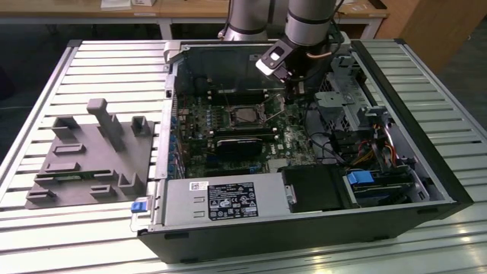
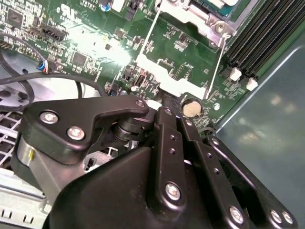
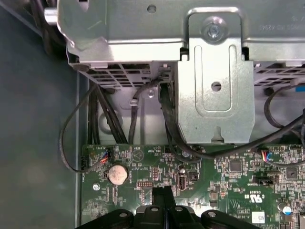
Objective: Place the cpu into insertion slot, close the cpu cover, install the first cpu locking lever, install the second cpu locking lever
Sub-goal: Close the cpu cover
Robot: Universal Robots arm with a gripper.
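Observation:
The open computer case lies on the table with the green motherboard exposed. The cpu shows as a silver-grey square inside the dark-rimmed insertion slot. The cpu cover is swung open away from the slot, and green board shows through its window. Thin locking levers run along both of its sides. My gripper reaches down just to the exterior view's right of the slot. Its black fingers are shut, tips at the cover's free edge. I cannot tell whether they pinch that edge.
Black memory slots flank the slot. A coin battery sits by the fingertips. A metal drive cage with black cables stands close behind. The power supply fills the case's front. A grey fixture lies at the exterior view's left.

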